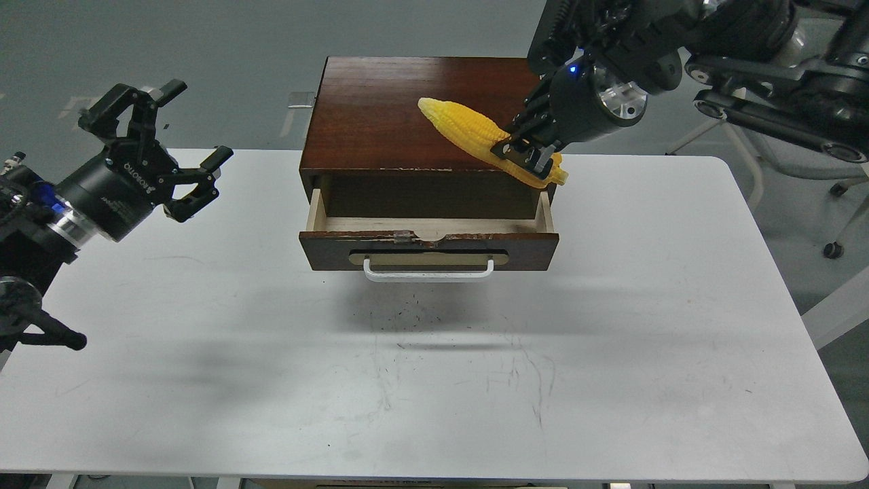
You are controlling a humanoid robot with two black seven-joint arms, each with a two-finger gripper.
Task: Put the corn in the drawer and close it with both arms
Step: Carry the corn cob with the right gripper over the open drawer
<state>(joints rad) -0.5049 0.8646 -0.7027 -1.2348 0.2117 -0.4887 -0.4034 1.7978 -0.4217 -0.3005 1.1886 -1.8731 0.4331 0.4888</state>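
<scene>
Nearest to us is the white bench (611,353), its front surface scuffed with fine dark scratches and specks below the cabinet's shadow.

Corn (468,132): yellow, tapered, lying at a slant across the right part of the dark brown cabinet top (366,115). Pointed tip toward the upper left, thick end low and right, overhanging the cabinet's front right corner above the open drawer. We cannot tell whether it rests on the top or is lifted just clear of it.

Our right tool (526,153) comes in from the upper right. Its black fingers are clamped around the corn near the thick end; a blue light shows on the wrist behind it.

Drawer (428,248): pulled out toward us, dark brown front with a chipped top edge, a white bar handle (429,272) over a tan oval recess. Pale wood sides and a strip of pale floor show behind the front. We see nothing inside on the visible strip.

Our left tool (159,146) hangs at the left, well apart from the cabinet, above the bench's left edge. Its two fingers are spread wide with nothing between them, pointing up and to the right.

Behind the bench is grey floor (170,41), with white frame legs and a castor at the right edge.
</scene>
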